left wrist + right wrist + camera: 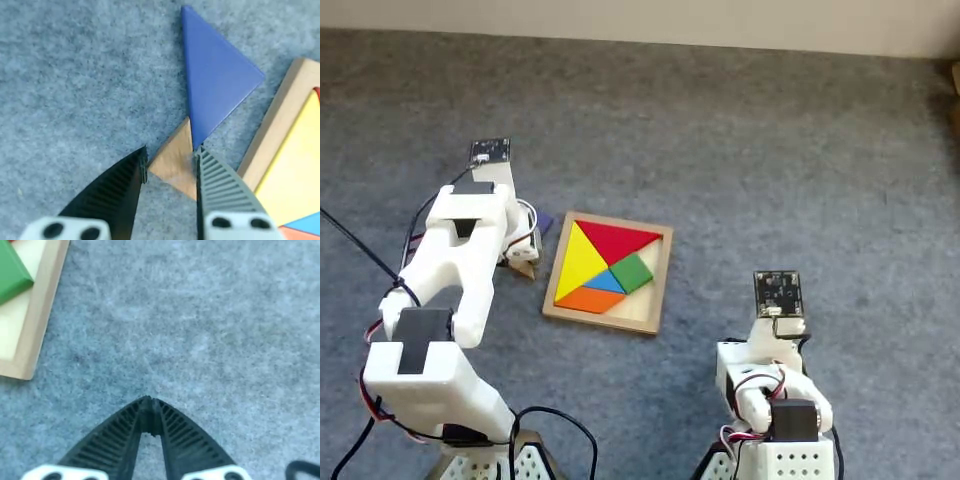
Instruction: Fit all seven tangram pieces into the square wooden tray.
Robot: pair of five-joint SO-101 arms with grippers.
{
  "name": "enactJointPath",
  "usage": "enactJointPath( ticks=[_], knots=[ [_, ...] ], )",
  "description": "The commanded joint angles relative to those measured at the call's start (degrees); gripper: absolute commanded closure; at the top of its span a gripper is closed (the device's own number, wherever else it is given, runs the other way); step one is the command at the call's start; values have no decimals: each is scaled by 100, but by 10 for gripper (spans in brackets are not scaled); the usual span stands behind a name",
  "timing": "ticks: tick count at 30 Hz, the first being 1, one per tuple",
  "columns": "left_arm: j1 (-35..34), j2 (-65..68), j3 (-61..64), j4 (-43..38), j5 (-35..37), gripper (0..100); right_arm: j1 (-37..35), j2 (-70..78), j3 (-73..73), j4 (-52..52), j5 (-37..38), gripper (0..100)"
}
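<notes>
The square wooden tray [656,290] lies mid-table holding yellow [578,262], red [617,240], green [632,271], blue [605,281] and orange [590,298] pieces. Just left of the tray a dark blue triangle [215,75] and a small tan wooden triangle [172,162] lie on the carpet, corner to corner. My left gripper [171,159] is down over the tan triangle, one finger pressed against each side of it. My right gripper [150,402] is shut on nothing, low over bare carpet right of the tray [30,335].
Grey carpet covers the whole table. The left arm's body [460,270] stretches along the tray's left side. The right arm [775,370] sits folded near the front edge. A pale wall strip runs along the back.
</notes>
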Motion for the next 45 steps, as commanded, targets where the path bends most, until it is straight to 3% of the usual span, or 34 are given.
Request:
enactJointPath(
  ticks=[1, 11, 17, 22, 26, 37, 45],
  knots=[
    [-57, -84, -251, 123, -9, 871, 75, -119, 743, 31, -26, 994],
    [-40, -901, -4, 229, -44, 873, 84, -127, 743, 31, -26, 994],
    [31, -1613, 347, 220, -492, 874, 84, -127, 743, 31, -26, 994],
    [620, -1771, 330, 211, -510, 874, 84, -127, 743, 31, -26, 994],
    [1147, -1771, 330, -141, -1002, 874, 84, -127, 743, 31, -26, 994],
    [2457, -1719, -435, -396, -1020, 874, 92, -127, 743, 31, -26, 994],
    [3029, -277, -1411, -396, -1020, 874, 110, -127, 743, 31, -26, 994]
  ],
)
